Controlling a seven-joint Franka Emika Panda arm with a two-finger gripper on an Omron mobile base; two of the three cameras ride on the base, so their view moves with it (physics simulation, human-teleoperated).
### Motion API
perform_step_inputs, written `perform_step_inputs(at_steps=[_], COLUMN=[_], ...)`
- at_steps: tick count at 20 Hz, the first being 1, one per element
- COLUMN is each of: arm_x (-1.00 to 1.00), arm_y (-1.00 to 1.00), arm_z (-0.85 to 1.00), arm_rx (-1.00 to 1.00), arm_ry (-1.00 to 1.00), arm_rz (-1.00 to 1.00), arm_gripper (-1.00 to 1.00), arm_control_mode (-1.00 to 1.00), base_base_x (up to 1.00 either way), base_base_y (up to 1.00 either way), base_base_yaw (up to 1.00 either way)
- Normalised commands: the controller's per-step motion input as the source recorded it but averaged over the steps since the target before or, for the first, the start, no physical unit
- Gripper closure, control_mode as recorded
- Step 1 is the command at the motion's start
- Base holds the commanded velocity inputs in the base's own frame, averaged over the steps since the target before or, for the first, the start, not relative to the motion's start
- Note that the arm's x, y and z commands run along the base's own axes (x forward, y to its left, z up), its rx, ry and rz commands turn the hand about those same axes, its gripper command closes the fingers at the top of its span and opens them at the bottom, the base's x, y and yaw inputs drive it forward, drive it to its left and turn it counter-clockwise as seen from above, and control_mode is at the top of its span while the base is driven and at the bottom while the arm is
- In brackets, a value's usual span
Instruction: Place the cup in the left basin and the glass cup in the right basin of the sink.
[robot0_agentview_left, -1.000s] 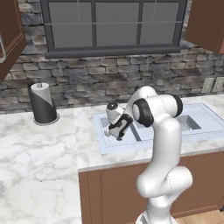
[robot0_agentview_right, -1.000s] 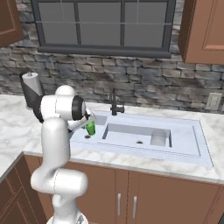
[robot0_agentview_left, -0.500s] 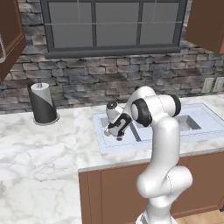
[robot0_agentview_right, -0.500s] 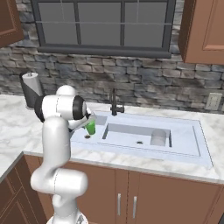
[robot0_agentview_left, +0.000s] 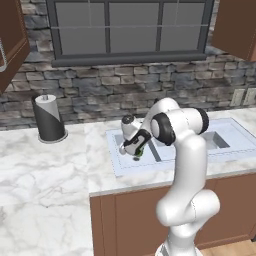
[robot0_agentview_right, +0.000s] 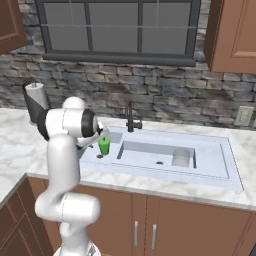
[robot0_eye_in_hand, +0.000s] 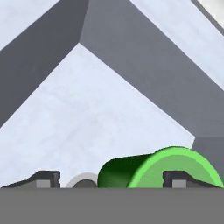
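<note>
Its two fingers open and the cup (robot0_agentview_right: 104, 146) let go, the hand (robot0_agentview_left: 134, 146) hangs low over the left basin (robot0_agentview_left: 131, 154) of the sink (robot0_agentview_right: 227, 165). In the right base view the green cup stands roughly upright, its base on the basin floor and beside the small dark drain (robot0_agentview_right: 99, 156). The hand view looks down into the basin's corner, with the cup's bright rim (robot0_eye_in_hand: 181, 164) around the right fingertip, which suits a low release rather than a drop. The glass cup (robot0_agentview_right: 181, 157) stands inside the right basin (robot0_agentview_right: 150, 155), near its far right wall and well apart from the hand, so that half of the task looks settled. The step in hand is probably drawing the hand away from the green cup. A paper towel roll (robot0_agentview_left: 48, 119) stands on the worktop (robot0_agentview_left: 45, 170) to the left, clear of the work.
</note>
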Motion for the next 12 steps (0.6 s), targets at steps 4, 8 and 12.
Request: perform_step_inputs(at_steps=[4,8,12], arm_x=[-0.19,-0.19,-0.23], arm_y=[0.00,0.00,0.00], arm_z=[0.44,0.51,0.51], arm_rx=[0.00,0.00,0.00], arm_ry=[-0.10,-0.10,-0.08], arm_rz=[0.00,0.00,0.00], arm_gripper=[-1.00,-1.00,-1.00], arm_control_mode=[-1.00,-1.00,-1.00], base_base_x=[0.00,0.00,0.00], base_base_y=[0.00,0.00,0.00], base_base_yaw=[0.00,0.00,0.00])
